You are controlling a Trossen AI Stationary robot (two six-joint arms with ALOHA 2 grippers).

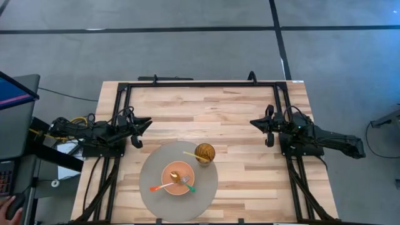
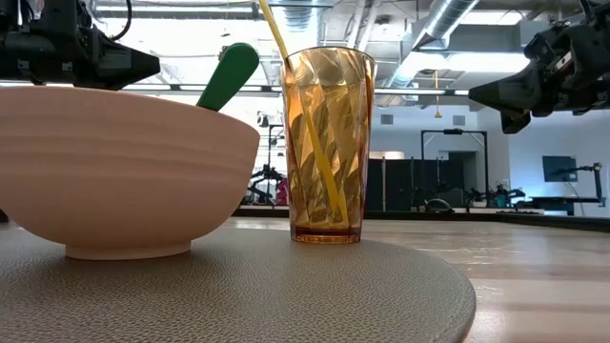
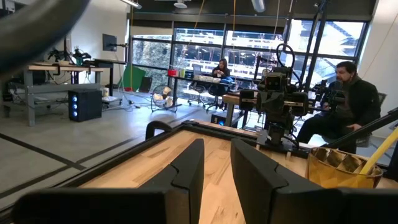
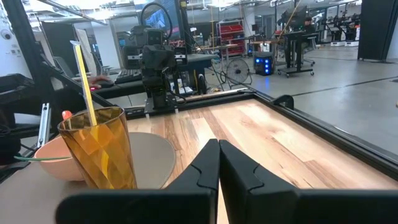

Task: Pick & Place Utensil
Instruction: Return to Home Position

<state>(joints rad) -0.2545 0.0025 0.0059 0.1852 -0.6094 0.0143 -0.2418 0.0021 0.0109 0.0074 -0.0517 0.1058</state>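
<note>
A peach bowl (image 1: 177, 182) sits on a round grey mat (image 1: 150, 169) near the table's near edge. Two utensils lie in it, one with an orange handle (image 1: 157, 187) and one with a green handle (image 1: 190, 187), which sticks up over the rim (image 2: 229, 74). An amber tumbler (image 1: 205, 152) stands on the mat beside the bowl, with a yellow stick-like utensil (image 2: 307, 119) leaning inside it. My left gripper (image 1: 142, 124) hovers open at the table's left side. My right gripper (image 1: 255, 122) hovers shut at the right side. Both are well clear of the mat.
A black frame (image 1: 200, 83) runs along the table's far, left and right edges. Bare wood lies between the two grippers and right of the mat. Beyond the table, people sit at desks (image 3: 348, 93).
</note>
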